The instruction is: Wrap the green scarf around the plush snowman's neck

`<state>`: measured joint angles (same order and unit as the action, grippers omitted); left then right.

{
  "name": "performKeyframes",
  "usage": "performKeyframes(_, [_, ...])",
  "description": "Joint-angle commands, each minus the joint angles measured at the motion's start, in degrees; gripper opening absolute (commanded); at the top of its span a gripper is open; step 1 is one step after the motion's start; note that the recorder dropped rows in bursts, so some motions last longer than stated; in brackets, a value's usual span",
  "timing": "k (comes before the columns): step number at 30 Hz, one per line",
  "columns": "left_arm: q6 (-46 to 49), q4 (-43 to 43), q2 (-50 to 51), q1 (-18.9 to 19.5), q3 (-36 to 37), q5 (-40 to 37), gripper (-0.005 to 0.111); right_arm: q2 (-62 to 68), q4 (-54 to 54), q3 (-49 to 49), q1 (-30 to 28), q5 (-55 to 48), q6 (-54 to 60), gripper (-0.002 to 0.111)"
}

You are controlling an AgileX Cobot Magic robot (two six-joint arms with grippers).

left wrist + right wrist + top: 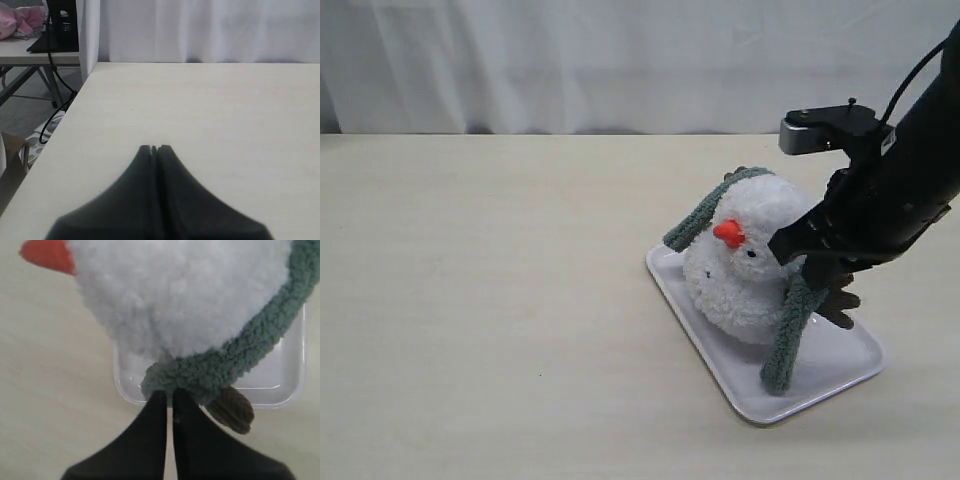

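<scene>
The plush snowman (750, 270) sits on a white tray (840, 365), its orange-red nose (728, 233) pointing left. The green scarf (790, 335) runs from a free end at the snowman's left, behind the head, and hangs down on the right to the tray. My right gripper (808, 268) is at the snowman's right side, shut on the scarf there. The right wrist view shows the gripper (170, 391) pinching the scarf (240, 352) under the snowman (180, 295), beside a brown branch arm (231, 410). My left gripper (154, 148) is shut, holding nothing, over bare table.
A white curtain (620, 60) hangs behind the table. In the left wrist view the table's side edge (60, 130) drops to the floor, with cables (52, 100) and another table (30, 55) beyond.
</scene>
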<state>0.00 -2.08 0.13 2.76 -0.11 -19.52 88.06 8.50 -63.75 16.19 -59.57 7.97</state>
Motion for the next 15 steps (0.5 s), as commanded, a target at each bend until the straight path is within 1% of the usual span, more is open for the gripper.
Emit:
performKeyframes(1, [0.00, -0.16, -0.13, -0.25, 0.11, 0.57, 0.000, 4.17, -3.43, 0.27, -0.05, 1.56, -1.39, 0.004])
performKeyframes(6, [0.00, -0.16, -0.13, -0.25, 0.11, 0.57, 0.000, 6.62, -4.44, 0.16, -0.05, 3.86, -1.38, 0.004])
performKeyframes(10, [0.00, -0.16, -0.13, -0.25, 0.11, 0.57, 0.000, 6.90, -2.46, 0.07, -0.05, 6.04, -0.93, 0.004])
performKeyframes(15, [0.00, -0.16, -0.13, -0.25, 0.11, 0.57, 0.000, 6.90, 4.52, 0.07, -0.05, 7.69, 6.31, 0.004])
